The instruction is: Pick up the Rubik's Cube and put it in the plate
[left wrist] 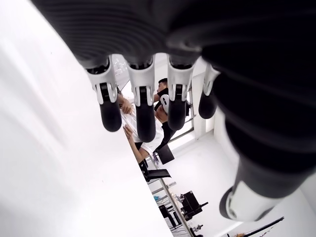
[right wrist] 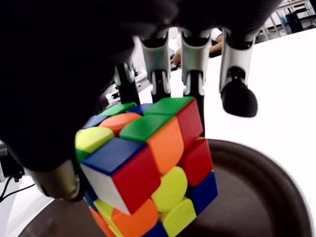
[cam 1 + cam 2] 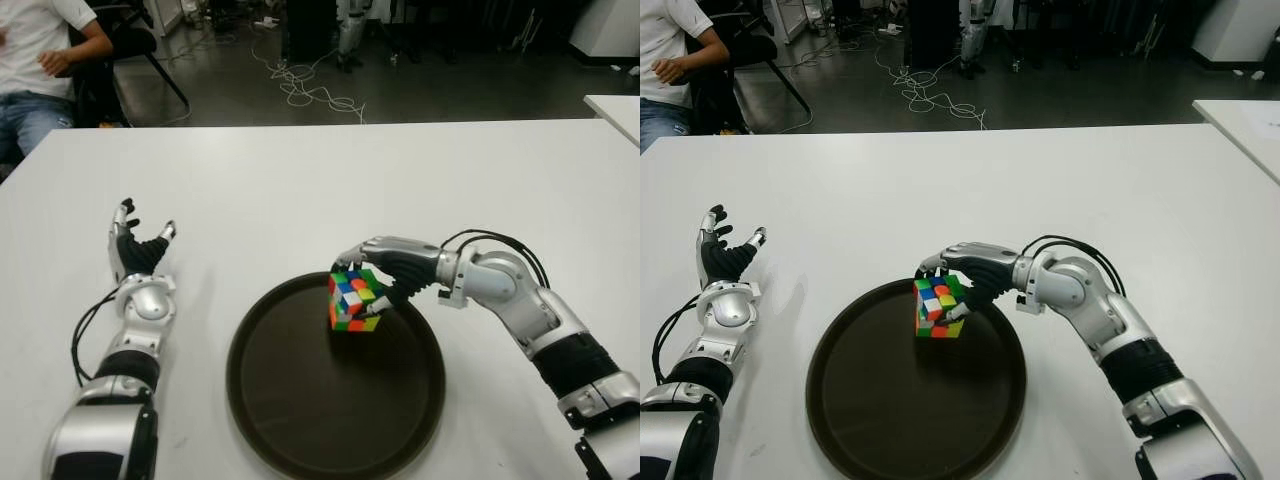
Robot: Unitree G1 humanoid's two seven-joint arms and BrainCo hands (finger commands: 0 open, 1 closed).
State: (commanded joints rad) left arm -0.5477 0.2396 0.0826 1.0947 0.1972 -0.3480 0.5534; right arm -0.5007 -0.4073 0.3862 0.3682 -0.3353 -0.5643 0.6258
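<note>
Multicoloured and scrambled, the Rubik's Cube [image 3: 355, 298] is sitting over the far part of the dark round plate [image 3: 300, 420], near its rim, seemingly touching the plate's surface, though that contact is hard to confirm. The right hand [image 3: 385, 268] is curling its fingers [image 2: 196, 69] around the cube's top and sides, gripping it. The left hand [image 3: 138, 250] is showing near the white desk's [image 3: 300, 190] left edge, fingers spread and holding nothing.

Bright, even light on the white table [image 3: 330, 180] — wrist views perhaps blurred close-up.
</note>
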